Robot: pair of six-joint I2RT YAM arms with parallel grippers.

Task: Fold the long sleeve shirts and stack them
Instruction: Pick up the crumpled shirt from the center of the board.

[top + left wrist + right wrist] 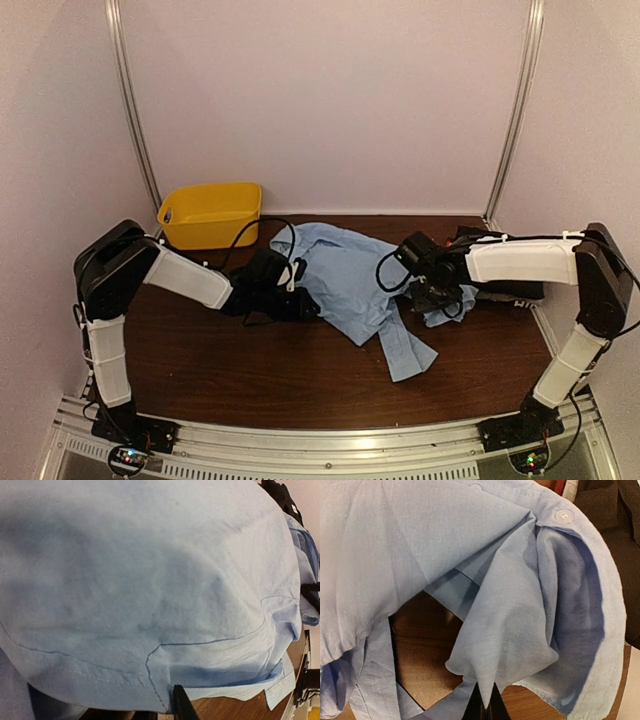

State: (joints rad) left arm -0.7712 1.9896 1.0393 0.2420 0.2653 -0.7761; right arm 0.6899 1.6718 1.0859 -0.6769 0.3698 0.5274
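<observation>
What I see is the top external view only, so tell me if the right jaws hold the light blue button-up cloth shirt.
Observer: Yes, the right jaws are shut on a pinched fold of the light blue button-up cloth shirt.
Operator: Report the left side.
Observer: Left wrist view shows one dark fingertip at the shirt's stitched hem; whether it grips, I cannot tell.
Operator: Name a landmark.
Observer: A small white button sits on the shirt's edge band, apart from the pinch.

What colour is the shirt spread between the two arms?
The shirt is plain light blue, shown best in the right wrist view.
</observation>
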